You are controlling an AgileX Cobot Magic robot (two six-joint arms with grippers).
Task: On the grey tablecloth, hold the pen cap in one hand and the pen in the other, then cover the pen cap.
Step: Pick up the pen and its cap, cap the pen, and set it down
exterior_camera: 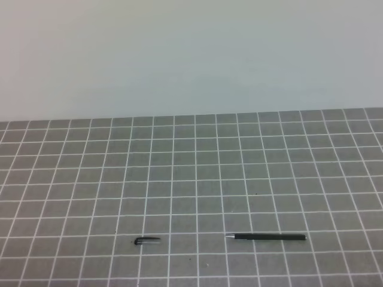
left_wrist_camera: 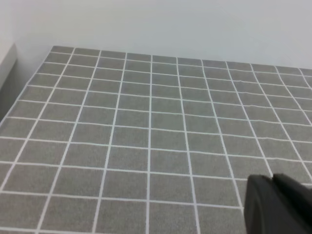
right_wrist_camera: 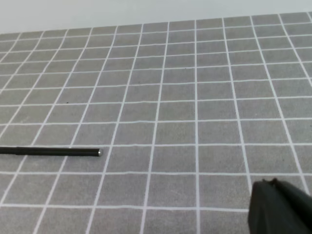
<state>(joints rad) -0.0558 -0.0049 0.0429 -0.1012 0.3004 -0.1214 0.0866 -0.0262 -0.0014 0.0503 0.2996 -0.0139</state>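
Grey tablecloth (exterior_camera: pixel 191 179) covers the desk, its white grid giving a flat reference field for two loose parts. Pen (exterior_camera: pixel 266 237) lies flat at about 5 o'clock in the exterior high view, silvery tip toward 9 o'clock, facing the pen cap (exterior_camera: pixel 146 240) at about 7 o'clock; the two are well apart, probably so that each arm takes one. Neither is held. Left gripper (left_wrist_camera: pixel 278 204) and right gripper (right_wrist_camera: pixel 280 207) show only as dark corners in the wrist views, raised above the cloth, fingers closed on nothing.
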